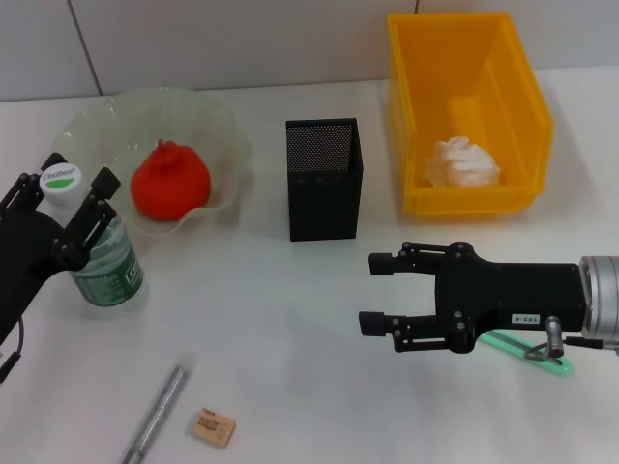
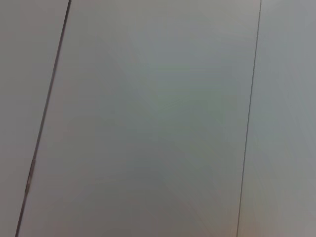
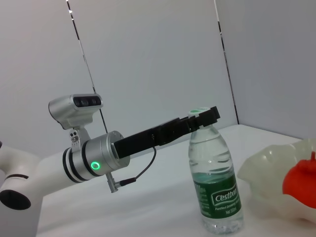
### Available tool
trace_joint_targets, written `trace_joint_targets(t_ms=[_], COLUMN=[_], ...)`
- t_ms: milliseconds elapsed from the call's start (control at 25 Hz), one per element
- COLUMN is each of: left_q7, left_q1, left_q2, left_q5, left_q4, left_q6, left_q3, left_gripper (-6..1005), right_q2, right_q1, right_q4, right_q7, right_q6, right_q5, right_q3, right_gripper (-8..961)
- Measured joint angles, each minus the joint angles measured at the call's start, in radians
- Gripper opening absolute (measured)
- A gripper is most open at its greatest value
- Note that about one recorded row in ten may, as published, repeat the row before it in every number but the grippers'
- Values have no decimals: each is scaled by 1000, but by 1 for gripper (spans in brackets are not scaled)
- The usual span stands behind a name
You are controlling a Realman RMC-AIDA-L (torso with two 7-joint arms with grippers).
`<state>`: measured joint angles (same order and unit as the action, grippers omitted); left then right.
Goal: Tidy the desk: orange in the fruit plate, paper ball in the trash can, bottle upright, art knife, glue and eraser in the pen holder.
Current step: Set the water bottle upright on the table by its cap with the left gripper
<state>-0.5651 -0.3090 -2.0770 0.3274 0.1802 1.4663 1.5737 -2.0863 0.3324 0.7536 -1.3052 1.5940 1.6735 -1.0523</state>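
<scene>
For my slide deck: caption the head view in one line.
Left pincer straddles the upright bottle beside the fruit plate; right pincer hovers open.

We're getting the head cam looking down over the whole desk, bottle (image 1: 97,253) at 9 o'clock. The right wrist cam is sitting low, facing across at that same bottle (image 3: 216,185) from near. The left wrist cam is just facing a blank wall.
</scene>
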Motion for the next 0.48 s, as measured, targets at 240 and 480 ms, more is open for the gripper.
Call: trace_joint_targets(t_ms=[240,480], left_q7=[4,40], left_q1=[2,11], left_q2=[3,6], left_q5=[1,1], left_q4=[6,8], left_q6=[21,52], left_q3=[0,0], left_gripper=[634,803], right_q2=[0,0], right_q1=[0,0], right_q4=[0,-1], right_q7=[-2,-2], right_q6=[1,1], right_q5=[0,0], right_q3=[0,0], right_gripper=[766,766])
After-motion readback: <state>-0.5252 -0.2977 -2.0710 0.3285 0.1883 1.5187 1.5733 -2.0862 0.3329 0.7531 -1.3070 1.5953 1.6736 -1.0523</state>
